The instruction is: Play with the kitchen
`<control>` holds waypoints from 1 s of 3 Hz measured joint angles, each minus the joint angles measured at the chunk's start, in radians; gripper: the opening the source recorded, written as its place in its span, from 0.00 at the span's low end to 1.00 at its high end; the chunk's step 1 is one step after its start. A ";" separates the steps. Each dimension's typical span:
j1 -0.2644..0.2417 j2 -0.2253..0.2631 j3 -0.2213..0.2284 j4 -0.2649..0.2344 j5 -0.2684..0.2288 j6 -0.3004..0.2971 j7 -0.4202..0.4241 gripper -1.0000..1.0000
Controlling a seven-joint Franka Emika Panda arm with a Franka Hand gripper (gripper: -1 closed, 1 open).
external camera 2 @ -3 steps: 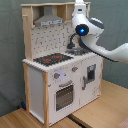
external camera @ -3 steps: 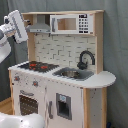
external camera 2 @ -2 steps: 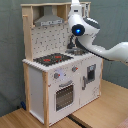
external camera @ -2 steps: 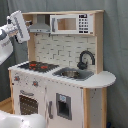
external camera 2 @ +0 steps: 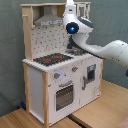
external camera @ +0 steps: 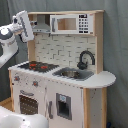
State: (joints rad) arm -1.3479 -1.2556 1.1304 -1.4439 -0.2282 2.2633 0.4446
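The kitchen (external camera: pixel 62 70) is seen standing upright on a wooden tabletop, with its tall axis vertical and its worktop running level across the front. In the first exterior view the hob (external camera: pixel 36 65) is found at the first exterior view's left end of the worktop, the sink (external camera: pixel 72 74) beside it, and the black faucet (external camera: pixel 85 59) behind the sink. The microwave (external camera: pixel 71 23) and the grey hood (external camera: pixel 43 25) are set in the upper shelf; the oven door (external camera: pixel 27 102) lies in the lower front.

The arm's end, with the gripper (external camera: pixel 22 27), is held high at the kitchen's upper corner on the hob side, level with the hood and microwave and just beside the side post. In the second exterior view the same gripper (external camera 2: pixel 70 9) is seen at the top of the unit, in front of the upper shelf, with the arm's white link (external camera 2: pixel 107 50) passing across the sink end of the worktop.

The governing relation is therefore vertical: the hob, the knobs (external camera 2: pixel 65 73) and the oven door all lie below the gripper, whereas the hood and microwave lie at its own height, towards the unit's interior. A move to the upper shelf would call for a short sideways travel (judged the nearer option); a move to the hob would call for a straight descent.

Whether the gripper is spread or closed cannot be told from either view. Nothing is seen carried in it.
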 joint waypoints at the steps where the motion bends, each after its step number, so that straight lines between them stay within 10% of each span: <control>1: -0.057 0.055 0.016 -0.054 0.007 -0.026 -0.002 0.00; 3: -0.036 0.060 -0.038 -0.126 0.007 -0.179 -0.057 0.00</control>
State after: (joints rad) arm -1.3838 -1.1959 1.0921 -1.5703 -0.2215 2.0844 0.3874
